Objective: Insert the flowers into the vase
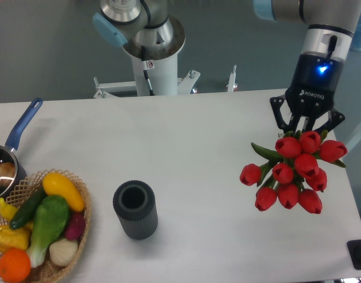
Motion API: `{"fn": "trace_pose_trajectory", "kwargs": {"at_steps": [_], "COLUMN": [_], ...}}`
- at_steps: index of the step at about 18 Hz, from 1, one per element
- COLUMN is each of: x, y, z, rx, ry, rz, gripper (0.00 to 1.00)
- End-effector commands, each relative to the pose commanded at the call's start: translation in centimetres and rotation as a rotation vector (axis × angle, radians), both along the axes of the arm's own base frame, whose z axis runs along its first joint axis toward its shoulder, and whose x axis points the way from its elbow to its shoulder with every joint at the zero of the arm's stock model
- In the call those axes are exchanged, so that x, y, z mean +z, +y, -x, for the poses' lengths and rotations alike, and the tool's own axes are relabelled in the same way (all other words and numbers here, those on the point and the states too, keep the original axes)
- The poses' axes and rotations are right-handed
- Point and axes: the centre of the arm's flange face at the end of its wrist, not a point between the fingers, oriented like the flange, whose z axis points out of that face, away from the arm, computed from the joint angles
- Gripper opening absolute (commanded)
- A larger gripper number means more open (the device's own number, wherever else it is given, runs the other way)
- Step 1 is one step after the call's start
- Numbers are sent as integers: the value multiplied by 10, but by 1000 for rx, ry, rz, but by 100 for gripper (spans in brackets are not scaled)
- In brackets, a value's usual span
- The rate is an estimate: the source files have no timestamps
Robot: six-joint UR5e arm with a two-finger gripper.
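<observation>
The flowers are a bunch of red tulip buds with green leaves, hanging over the right side of the table. My gripper sits directly above them and is shut on the flowers; the buds hide the stems and fingertips. The vase, a dark grey ribbed cylinder with an open round mouth, stands upright at the front centre-left of the table, far to the left of the bunch.
A wicker basket of toy vegetables and fruit sits at the front left. A blue-handled saucepan lies behind it at the left edge. The arm's white base column rises at the back. A black object marks the front right corner.
</observation>
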Motion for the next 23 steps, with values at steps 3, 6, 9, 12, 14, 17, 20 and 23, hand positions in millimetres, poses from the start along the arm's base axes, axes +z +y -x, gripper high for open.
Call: {"fn": "trace_pose_trajectory", "kwargs": {"at_steps": [3, 6, 9, 12, 14, 17, 20, 23], "x": [-2, -3, -1, 3, 6, 11, 13, 15], "y": [12, 19, 28, 32, 34, 37, 39, 57], "z": [-6, -12, -19, -22, -24, -28, -32, -48], "rx": [-23, -37, -61, -93, -107, -150, -173, -237], "ry": [-4, -6, -10, -30, -34, -42, -57, -45], "rz": [-2, -3, -18, -81, -103, -173, -216, -246], "gripper": [21, 21, 21, 21, 21, 21, 21, 21]}}
